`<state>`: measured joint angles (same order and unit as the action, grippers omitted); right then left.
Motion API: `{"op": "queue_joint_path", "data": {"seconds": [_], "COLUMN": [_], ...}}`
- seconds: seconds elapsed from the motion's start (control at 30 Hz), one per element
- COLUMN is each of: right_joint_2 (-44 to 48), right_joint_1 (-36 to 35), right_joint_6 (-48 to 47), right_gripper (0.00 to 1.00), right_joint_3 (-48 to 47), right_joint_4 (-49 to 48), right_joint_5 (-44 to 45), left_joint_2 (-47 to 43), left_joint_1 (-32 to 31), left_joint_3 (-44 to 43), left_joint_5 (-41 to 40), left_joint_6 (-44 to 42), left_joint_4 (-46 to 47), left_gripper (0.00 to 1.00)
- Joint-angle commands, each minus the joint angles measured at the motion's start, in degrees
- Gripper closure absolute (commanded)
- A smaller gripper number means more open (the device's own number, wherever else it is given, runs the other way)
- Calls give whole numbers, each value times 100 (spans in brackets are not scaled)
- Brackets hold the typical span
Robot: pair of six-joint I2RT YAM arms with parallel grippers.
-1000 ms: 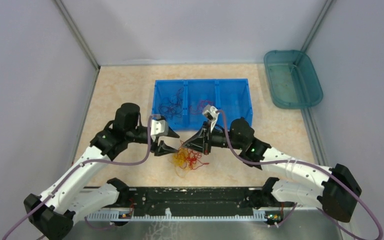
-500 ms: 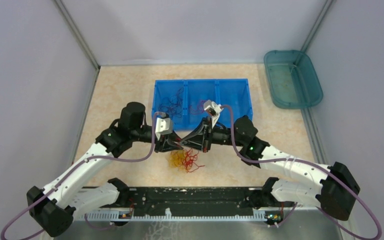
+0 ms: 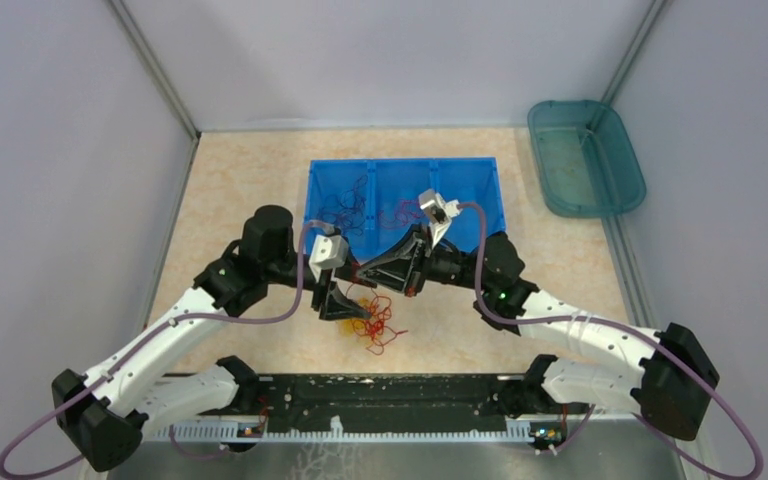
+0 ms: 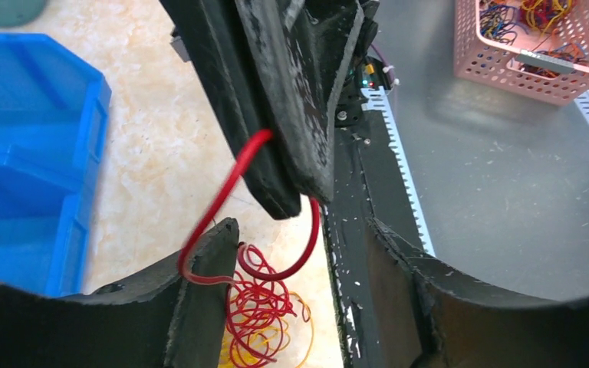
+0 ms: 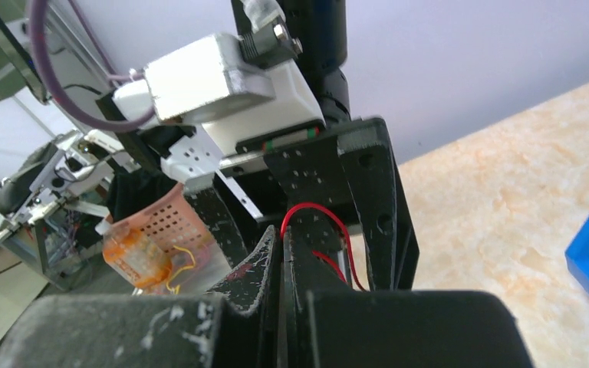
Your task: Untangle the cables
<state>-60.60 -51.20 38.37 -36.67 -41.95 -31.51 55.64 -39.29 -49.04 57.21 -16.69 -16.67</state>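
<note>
Right tool (image 5: 282,239): fingers pressed together, pinching one red cable (image 4: 216,201). Left tool (image 4: 299,230): spread, gripping nothing. The red cable is draped over the tip of one of its fingers (image 4: 208,270) and loops back under the right tool.

The two tools nearly overlap in the top view, left just at 7 o'clock of right. The rest of the cables (image 3: 372,322), a red and yellow clump, lie on the desk (image 3: 250,180) at 6 o'clock of the tools. The pinched cable runs down into that clump.

Risks, as I judge them:
- The pinch looks thin. Tug hard and the red cable probably slips out of your right tool.
- The cable is hooked on the left finger. Lift now and it likely snags there and drags the whole clump up, tightening the knot rather than freeing it.
- Close the left tool where it is and you may clamp the right tool's fingers, not the cable. You have very little clearance.
- Yellow strands look laced through the red, so expect them to ride along.
- The blue bin (image 3: 480,190), at 12 o'clock, holds more cables. Swing the loose loop that way and it could catch there.
</note>
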Motion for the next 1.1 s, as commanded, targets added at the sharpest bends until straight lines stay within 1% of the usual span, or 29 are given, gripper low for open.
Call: {"op": "queue_joint_path", "data": {"seconds": [0.0, 0.07, 0.13, 0.2, 0.27, 0.3, 0.33, 0.37, 0.4, 0.5, 0.57, 0.6, 0.7, 0.73, 0.77, 0.8, 0.87, 0.93, 1.0, 1.07], "right_joint_2": [-13, -26, -50, -74, -49, -28, 10, 63, 132, 418, 683, 905, 1445, 1615, 1773, 1906, 2084, 2068, 1813, 1392], "right_joint_1": [31, 25, 27, 31, 24, 30, 29, 31, 30, 31, 32, 37, 61, 62, 64, 62, 62, 55, 56, 38], "right_joint_6": [272, 308, 358, 373, 375, 373, 373, 366, 346, 55, -172, -382, -798, -923, -1081, -1231, -1425, -1520, -1572, -1637], "right_gripper": [100, 100, 100, 100, 100, 100, 100, 99, 89, 50, 35, 30, 23, 17, 7, 2, 1, 1, 1, 1], "right_joint_3": [-417, -452, -464, -452, -389, -358, -304, -266, -236, -145, -11, 83, 422, 556, 683, 825, 1108, 1335, 1402, 1203], "right_joint_4": [-896, -959, -1020, -1036, -1041, -1043, -1043, -1030, -983, -533, -244, 11, 577, 723, 856, 965, 1009, 734, 309, 93], "right_joint_5": [54, 57, 50, 55, 86, 110, 136, 177, 218, 380, 550, 682, 1125, 1214, 1297, 1375, 1509, 1521, 1385, 1232], "left_joint_2": [-13, -5, 19, 66, 94, 86, 74, 65, 58, 3, -34, -46, -1, 33, 62, 94, 157, 206, 259, 317], "left_joint_1": [-106, -131, -139, -141, -141, -141, -141, -141, -141, -141, -141, -141, -138, -140, -133, -134, -139, -140, -141, -140], "left_joint_3": [37, 73, 85, 49, 1, -27, -46, -59, -63, -71, -114, -153, -435, -576, -712, -867, -1146, -1356, -1530, -1675], "left_joint_5": [354, 281, 269, 245, 171, 137, 114, 93, 90, 25, -74, -135, -364, -413, -444, -495, -522, -461, -422, -405], "left_joint_6": [170, 409, 669, 975, 1257, 1345, 1405, 1450, 1480, 1475, 1455, 1420, 1238, 1147, 1078, 1023, 1027, 1033, 1093, 1145], "left_joint_4": [279, 511, 783, 1037, 1202, 1228, 1225, 1201, 1152, 1023, 996, 972, 824, 741, 649, 580, 479, 447, 436, 407], "left_gripper": [32, 35, 43, 58, 77, 89, 97, 100, 100, 100, 100, 100, 100, 100, 100, 100, 100, 100, 100, 100]}}
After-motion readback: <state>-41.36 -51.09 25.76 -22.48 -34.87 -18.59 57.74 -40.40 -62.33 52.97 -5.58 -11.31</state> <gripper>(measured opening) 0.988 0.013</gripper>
